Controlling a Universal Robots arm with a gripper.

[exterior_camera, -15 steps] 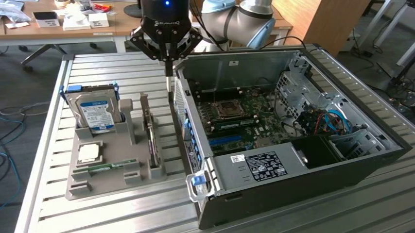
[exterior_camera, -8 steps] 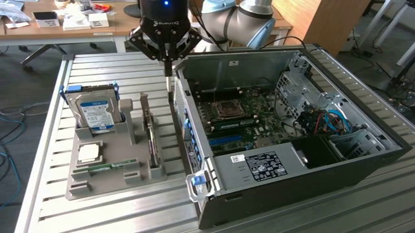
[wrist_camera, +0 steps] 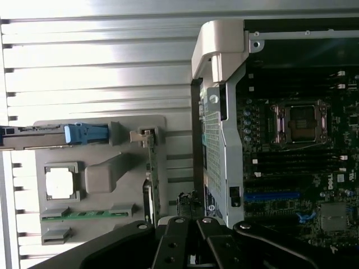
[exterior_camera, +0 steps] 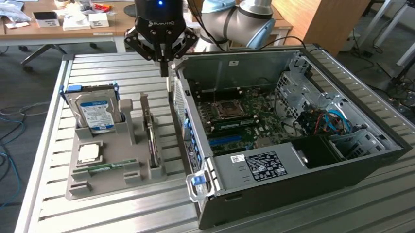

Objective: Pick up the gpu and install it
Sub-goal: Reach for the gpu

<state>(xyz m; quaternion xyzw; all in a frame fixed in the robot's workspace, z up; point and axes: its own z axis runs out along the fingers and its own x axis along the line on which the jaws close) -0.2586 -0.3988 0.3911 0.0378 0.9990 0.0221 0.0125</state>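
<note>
From the exterior view's left: slatted metal tabletop (exterior_camera: 116,68) w/ a grey holder tray (exterior_camera: 107,187) on it. The tray carries a hard drive (exterior_camera: 96,114) upright at the back, a CPU (exterior_camera: 89,154) flat in front of it, and a green memory stick (exterior_camera: 107,167) just below that. At the tray's right edge stands the gpu (exterior_camera: 150,133), on its long edge in a slot, top edge free, untouched. Above and a bit further right hangs the tool (exterior_camera: 164,68), fingers closed together w/ nothing between them. It sits over the gap between tray and the open PC case (exterior_camera: 311,174), well clear of the card. Rightmost is the case on its side, motherboard (exterior_camera: 246,121) exposed, blue slot (exterior_camera: 227,142) free. Handling, prob.: card is light, thin and stiff, so no sag, but fragile, w/ small parts on both faces and contacts on the lower edge. Best hold looks like the free top edge, approx. mid-length, fingers flat on the two faces. Avoid the bracket end, since an off-centre grip would let it tilt. Smooth board may slip, so a firm but not crushing pinch.
</note>
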